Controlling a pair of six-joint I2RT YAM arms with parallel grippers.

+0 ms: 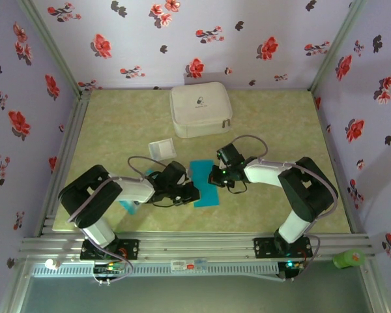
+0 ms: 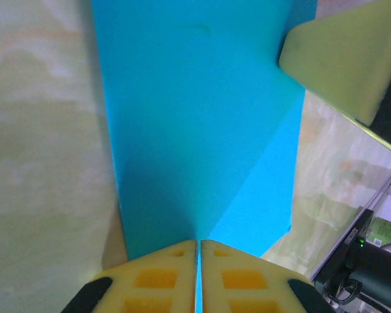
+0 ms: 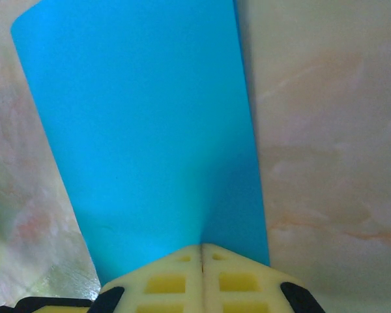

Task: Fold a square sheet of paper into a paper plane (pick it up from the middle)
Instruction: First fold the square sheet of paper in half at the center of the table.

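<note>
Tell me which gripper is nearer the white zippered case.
Right. The right gripper is on the near side of the white case; the left gripper is further back from it.

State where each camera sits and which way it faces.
Top external: above and behind the robot, looking down at the table; both arms show.
Left wrist: on the left arm, looking along the slightly open left gripper over the blue paper.
Right wrist: likewise, past the shut right gripper.
Shared: both wrist views show the blue paper.

I see bare table point(image 1: 280, 124) open at far left and right; 2 obstacles behind the square sheet of paper point(image 1: 205, 192): a white zipped case point(image 1: 200, 109) and, nearer, a small translucent square point(image 1: 162, 149).
</note>
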